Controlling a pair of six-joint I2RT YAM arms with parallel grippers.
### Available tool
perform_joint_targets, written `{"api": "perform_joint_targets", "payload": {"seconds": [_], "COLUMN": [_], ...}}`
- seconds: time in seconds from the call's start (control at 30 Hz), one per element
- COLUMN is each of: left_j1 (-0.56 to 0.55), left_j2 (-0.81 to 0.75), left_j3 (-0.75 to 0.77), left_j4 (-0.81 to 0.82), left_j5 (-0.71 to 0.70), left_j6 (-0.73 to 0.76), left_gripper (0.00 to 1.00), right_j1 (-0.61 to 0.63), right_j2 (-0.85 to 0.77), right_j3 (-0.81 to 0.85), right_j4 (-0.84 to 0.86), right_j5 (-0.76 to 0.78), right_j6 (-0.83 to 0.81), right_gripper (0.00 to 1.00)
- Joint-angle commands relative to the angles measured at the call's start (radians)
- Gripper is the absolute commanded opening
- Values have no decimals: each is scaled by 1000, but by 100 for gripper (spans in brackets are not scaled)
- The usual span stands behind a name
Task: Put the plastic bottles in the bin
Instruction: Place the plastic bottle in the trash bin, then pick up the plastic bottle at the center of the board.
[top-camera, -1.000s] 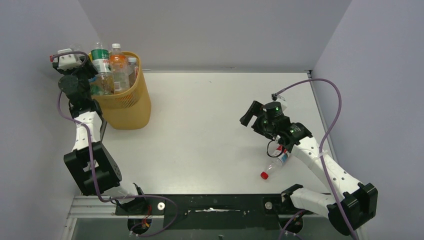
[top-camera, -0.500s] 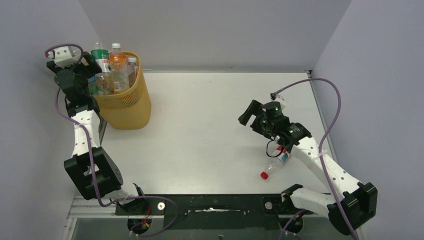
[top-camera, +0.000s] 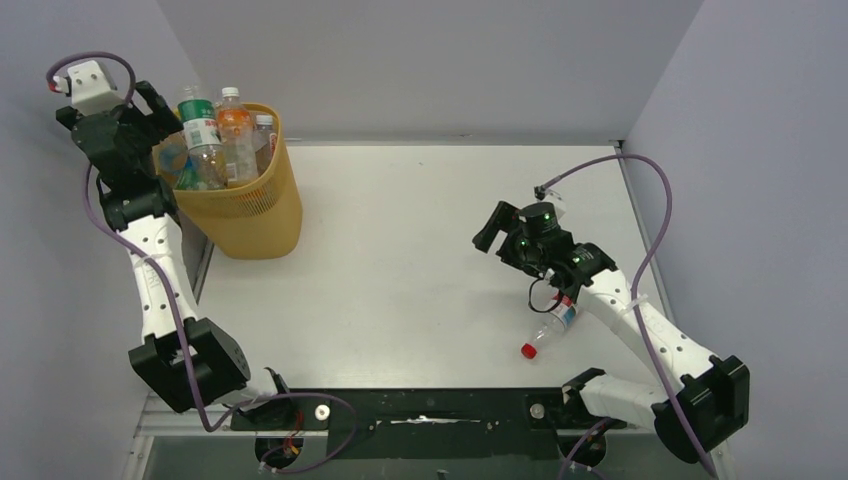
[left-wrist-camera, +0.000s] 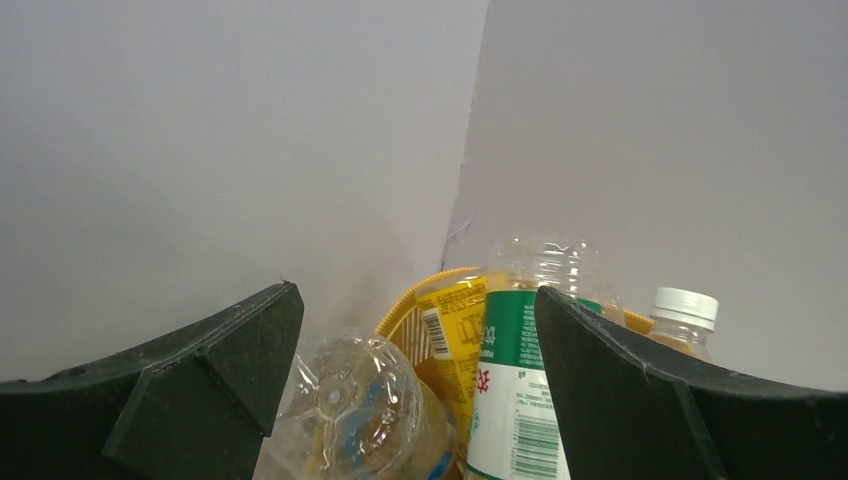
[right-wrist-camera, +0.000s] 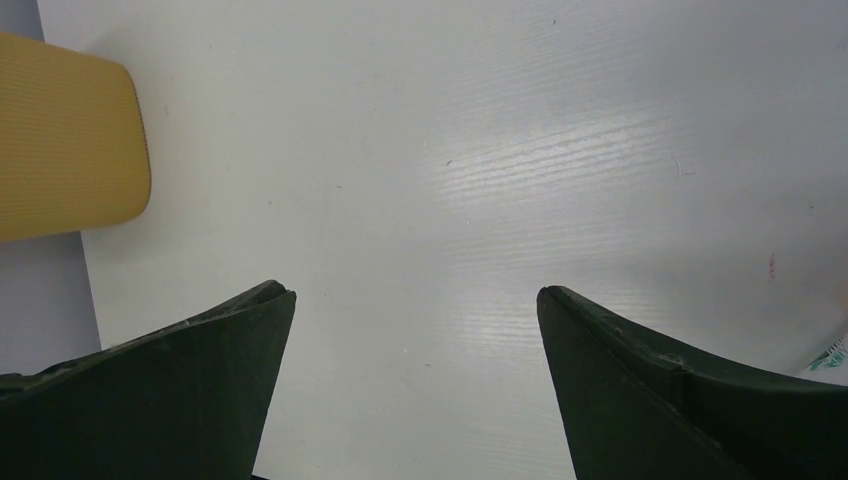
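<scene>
Now | left end effector (left-wrist-camera: 415, 292) apart | right end effector (right-wrist-camera: 415, 292) apart | bottle (top-camera: 545, 335) partly hidden beneath right arm (top-camera: 640, 330)

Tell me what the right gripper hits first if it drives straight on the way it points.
Most likely the bare table: the right gripper, open, aims down at its white surface with nothing between its fingers. The bin sits well left of that line, though depth is hard to judge.
</scene>
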Motion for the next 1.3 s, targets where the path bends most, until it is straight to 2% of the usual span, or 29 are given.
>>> {"api": "perform_joint_targets", "payload": {"seconds": [0.0, 0.1, 0.27, 0.6, 0.8, 1.0, 1.1, 1.27], "left_j1": [5, -13, -94, -467, -706, -941, -999, -1048], "left_j2": [-58, -81, -87, -43, 15, 63, 91, 160], "left_j3": [107, 139, 194, 359, 360, 280, 228, 186], "left_j4": [-104, -135, -222, -410, -439, -411, -396, -358], "left_j5": [85, 158, 184, 205, 204, 85, 73, 179], "left_j6": [-32, -46, -25, -18, -55, -43, -64, -147], "left_gripper": [88, 87, 87, 88, 88, 88, 88, 88], "right_j1": [6, 6, 6, -14, -32, -147, -151, -151], "right_j2": [14, 12, -2, -38, -93, -162, -212, -264], "right_j3": [67, 83, 80, 181, 238, 268, 292, 343], "right_j4": [38, 32, 22, -111, -275, -408, -373, -306], "right_j5": [9, 18, 30, 160, 315, 397, 437, 463], "right_j6": [-27, -33, -38, -55, 19, 114, 90, 1], "right_gripper": [98, 98, 98, 98, 98, 98, 98, 98]}}
